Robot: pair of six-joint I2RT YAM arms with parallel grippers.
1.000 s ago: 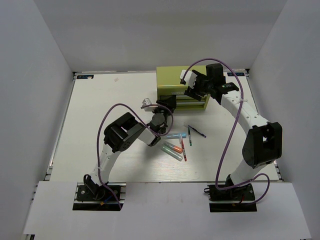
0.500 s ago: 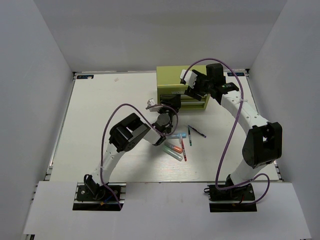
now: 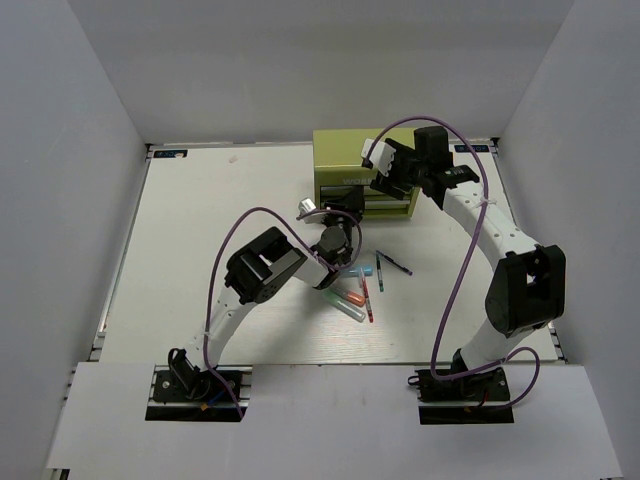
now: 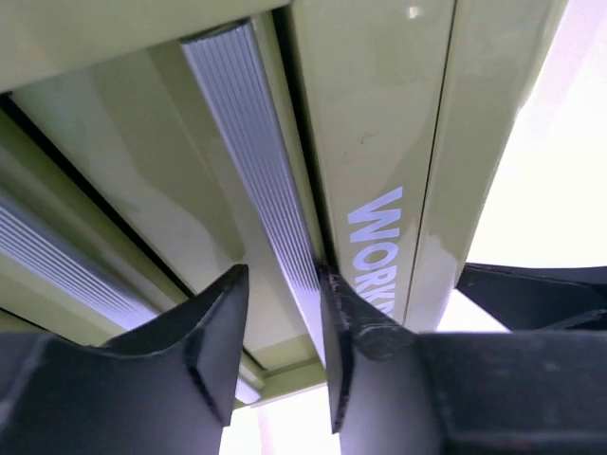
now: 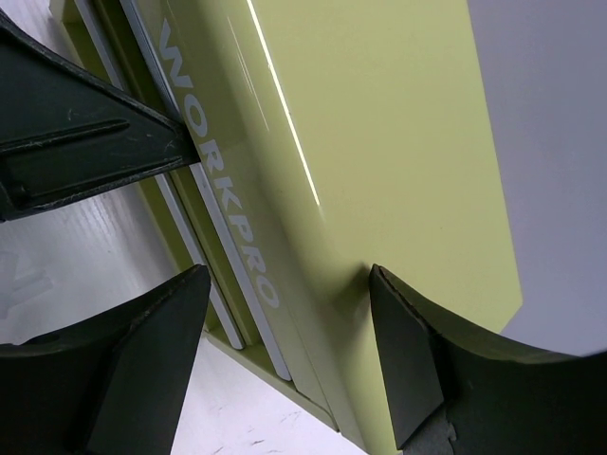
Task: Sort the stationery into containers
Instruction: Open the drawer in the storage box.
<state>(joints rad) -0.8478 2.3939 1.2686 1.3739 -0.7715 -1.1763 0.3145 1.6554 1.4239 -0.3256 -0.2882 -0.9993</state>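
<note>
Left end effector [image 4: 283,284], arm reaching forward, loosely straddles the ribbed silver handle [image 4: 251,142] of the yellow-green metal chest [image 4: 379,114]; right end effector [image 5: 289,275] released.

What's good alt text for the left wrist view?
Close-up: the left gripper straddles a ribbed silver drawer handle on the yellow-green chest, jaws not yet clamped. White WORK lettering runs beside the handle.

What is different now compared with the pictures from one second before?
The left gripper moved forward to the chest front; its jaws now straddle a ribbed drawer handle, a gap left on one side. The right gripper, the chest and the pens stayed put.
</note>
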